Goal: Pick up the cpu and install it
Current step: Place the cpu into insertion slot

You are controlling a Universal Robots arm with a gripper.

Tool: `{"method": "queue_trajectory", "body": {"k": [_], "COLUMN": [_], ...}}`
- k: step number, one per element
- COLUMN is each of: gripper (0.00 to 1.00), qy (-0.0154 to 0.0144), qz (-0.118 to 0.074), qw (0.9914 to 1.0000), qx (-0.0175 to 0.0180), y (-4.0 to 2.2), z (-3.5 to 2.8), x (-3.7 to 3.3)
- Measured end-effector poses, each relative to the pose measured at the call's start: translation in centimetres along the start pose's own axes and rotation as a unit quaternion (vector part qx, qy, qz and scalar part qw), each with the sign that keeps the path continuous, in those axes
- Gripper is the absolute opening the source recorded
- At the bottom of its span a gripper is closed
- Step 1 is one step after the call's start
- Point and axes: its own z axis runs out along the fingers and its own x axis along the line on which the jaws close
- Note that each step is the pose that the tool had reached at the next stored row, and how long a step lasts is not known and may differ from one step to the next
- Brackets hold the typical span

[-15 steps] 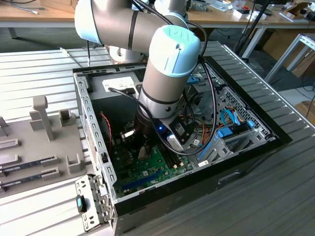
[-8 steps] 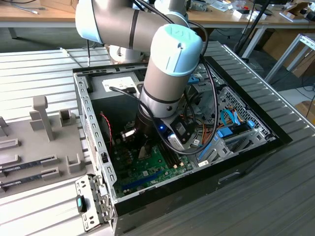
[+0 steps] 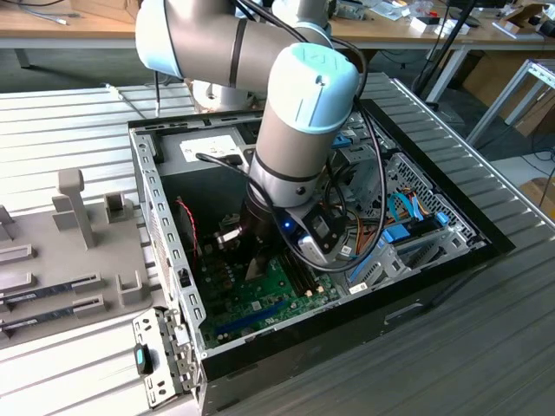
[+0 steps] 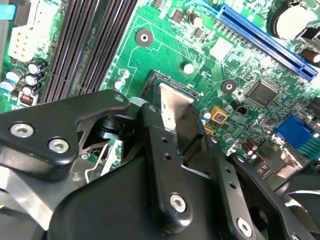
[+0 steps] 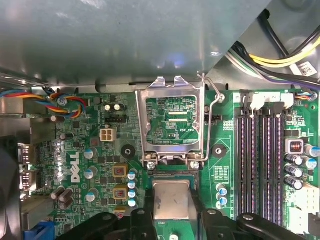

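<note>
Exterior view: you see the arm [image 3: 295,113] reaching down into the open computer case [image 3: 149,199], with the gripper [image 3: 254,260] low over the green motherboard [image 3: 286,290]; a grey fixture tray [image 3: 52,260] lies outside the case at the exterior view's left. The two wrist views supply what the gripper carries. In the first wrist view the gripper [image 5: 171,212] is closed to a narrow gap on the cpu [image 5: 171,199], with its black fingers [image 5: 142,222] pressed against two opposite edges of the silvery square. Here the cpu sits just beside the hinge of the socket's metal load plate [image 5: 145,125], which stands swung open with its lever [image 5: 214,107] raised alongside it, and the memory slots [image 5: 260,160] run parallel beyond the lever. In the second wrist view you look past the gripper [image 4: 175,120] from behind its fingers [image 4: 160,150]: the cpu [image 4: 170,102] is directly over the dark socket [image 4: 150,89], though whether it is seated cannot be told, with the memory slots [image 4: 95,45] to one side and a long blue slot [image 4: 260,35] well apart on the other
</note>
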Motion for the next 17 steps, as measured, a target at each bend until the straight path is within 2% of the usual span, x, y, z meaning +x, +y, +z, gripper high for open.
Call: {"method": "queue_trajectory", "body": {"k": [3, 6, 11, 17], "gripper": [0.38, 0.38, 0.38, 0.38], "qy": [0.0, 0.0, 0.0001, 0.0], "qz": [0.0, 0.0, 0.0, 0.0], "qw": [1.0, 1.0, 1.0, 1.0], "qx": [0.0001, 0.0001, 0.0002, -0.0002], "y": [0.01, -0.01, -0.02, -0.01], "z": [-0.02, -0.4, -0.69, -0.7], "x": [-0.13, -0.12, -0.1, -0.1]}}
